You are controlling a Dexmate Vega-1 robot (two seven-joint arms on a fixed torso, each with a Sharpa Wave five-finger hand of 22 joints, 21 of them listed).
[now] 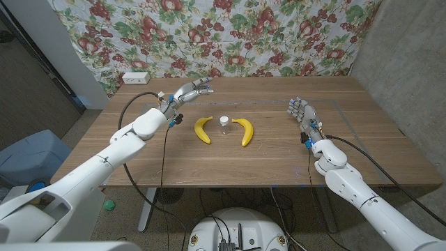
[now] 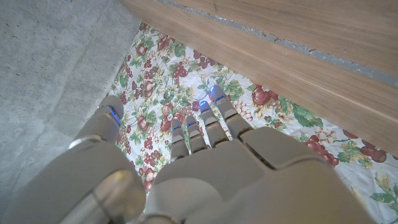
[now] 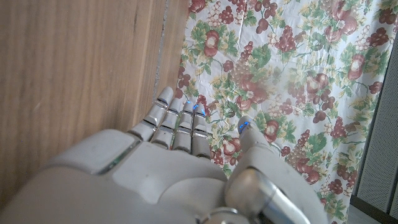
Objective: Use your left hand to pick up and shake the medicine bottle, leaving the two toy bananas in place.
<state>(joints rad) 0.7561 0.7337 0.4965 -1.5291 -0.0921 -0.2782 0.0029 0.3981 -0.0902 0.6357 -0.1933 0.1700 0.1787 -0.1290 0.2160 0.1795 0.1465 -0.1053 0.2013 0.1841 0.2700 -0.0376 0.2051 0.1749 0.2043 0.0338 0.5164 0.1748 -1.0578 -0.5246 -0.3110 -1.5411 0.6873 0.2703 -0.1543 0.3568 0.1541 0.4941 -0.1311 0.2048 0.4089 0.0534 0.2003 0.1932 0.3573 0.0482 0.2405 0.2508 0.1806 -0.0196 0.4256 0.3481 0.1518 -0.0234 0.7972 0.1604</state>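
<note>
A small clear medicine bottle (image 1: 224, 124) with a white cap stands upright at the table's middle. Two yellow toy bananas flank it, one (image 1: 202, 130) to its left and one (image 1: 244, 130) to its right, each a short gap away. My left hand (image 1: 190, 92) hovers above the table behind and to the left of the bottle, fingers stretched apart, holding nothing; its fingers (image 2: 211, 124) point at the fruit-print cloth. My right hand (image 1: 301, 111) hovers above the table well to the right of the bananas, fingers extended (image 3: 180, 121), holding nothing.
A fruit-print cloth (image 1: 230, 35) hangs behind the wooden table (image 1: 279, 164). A white power strip (image 1: 135, 77) lies at the back left corner. Bare wood surrounds the three items.
</note>
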